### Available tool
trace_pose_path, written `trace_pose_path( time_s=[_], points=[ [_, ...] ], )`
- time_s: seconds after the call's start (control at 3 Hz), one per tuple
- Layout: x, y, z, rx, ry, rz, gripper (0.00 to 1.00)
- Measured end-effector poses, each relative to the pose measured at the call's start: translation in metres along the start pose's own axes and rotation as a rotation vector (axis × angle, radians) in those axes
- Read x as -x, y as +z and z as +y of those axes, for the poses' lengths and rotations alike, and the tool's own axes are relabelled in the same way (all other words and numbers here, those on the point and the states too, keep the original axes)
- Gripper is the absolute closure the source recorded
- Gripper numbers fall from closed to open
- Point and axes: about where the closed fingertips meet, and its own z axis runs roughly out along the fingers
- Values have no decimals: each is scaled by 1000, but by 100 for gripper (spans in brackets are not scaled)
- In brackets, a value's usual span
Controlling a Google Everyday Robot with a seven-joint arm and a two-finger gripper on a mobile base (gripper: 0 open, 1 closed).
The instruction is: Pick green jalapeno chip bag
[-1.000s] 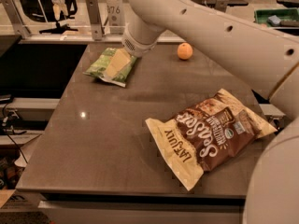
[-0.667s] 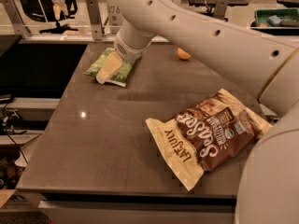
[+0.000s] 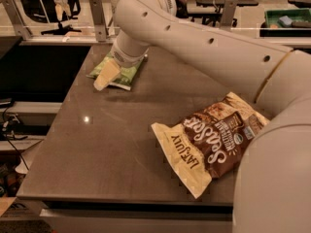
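The green jalapeno chip bag (image 3: 127, 74) lies flat at the far left of the dark table (image 3: 112, 144), partly covered by my arm. My gripper (image 3: 108, 74) hangs right over the bag's left half, with one pale finger (image 3: 107, 74) showing against it. The white arm (image 3: 204, 42) reaches across the table from the right. I cannot tell whether the gripper touches the bag.
A large brown-and-cream Sea Salt chip bag (image 3: 214, 140) lies at the right front of the table. Metal rails (image 3: 97, 18) and a shelf stand behind the table. A green bin (image 3: 286, 21) sits at the far right back.
The arm has swung left and lowered; the gripper moved from the bag's right side to over its left half. The orange ball at the back is now hidden by the arm.
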Motion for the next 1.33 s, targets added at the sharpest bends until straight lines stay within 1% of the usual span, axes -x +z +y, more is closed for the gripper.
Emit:
trace_pose_path(
  time_s=[0.33, 0.67, 1.0, 1.33],
  points=[
    [-2, 10, -4, -3, -18, -1, 0],
    [-4, 16, -8, -3, -29, 4, 17],
    [-4, 17, -10, 1, -30, 8, 40],
    [-7, 13, -14, 5, -16, 14, 64]
  ],
)
